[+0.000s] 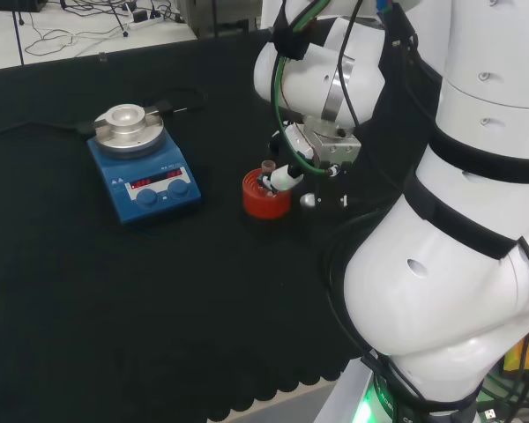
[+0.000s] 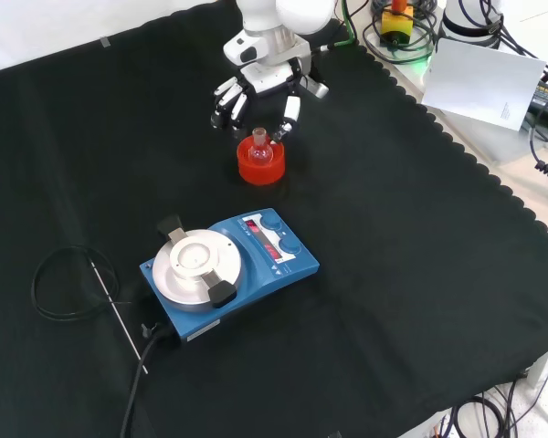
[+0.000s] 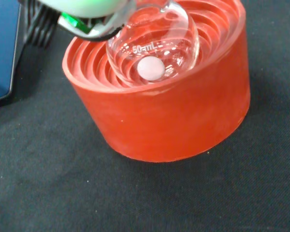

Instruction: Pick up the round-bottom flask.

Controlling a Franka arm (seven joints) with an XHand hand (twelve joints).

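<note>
Head view, small clear glass round-bottom flask (image 1: 269, 173) seated in red ribbed ring stand (image 1: 265, 196) on black cloth surface (image 1: 115, 291), black and white hand (image 1: 286, 179) just beside its neck, front view, hand's fingers (image 2: 226, 102) spread apart behind the flask, thumb tip near the neck, nothing clamped, blue hotplate stirrer (image 2: 228, 270) nearer the camera, wrist view, flask bulb (image 3: 152, 48) resting in the stand's ribbed hollow.

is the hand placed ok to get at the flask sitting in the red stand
Probably yes: the hand hovers right behind the round-bottom flask in the front view, fingers relaxed, and nothing stands between them. The flask sits upright in the red ribbed stand, neck exposed.
</note>
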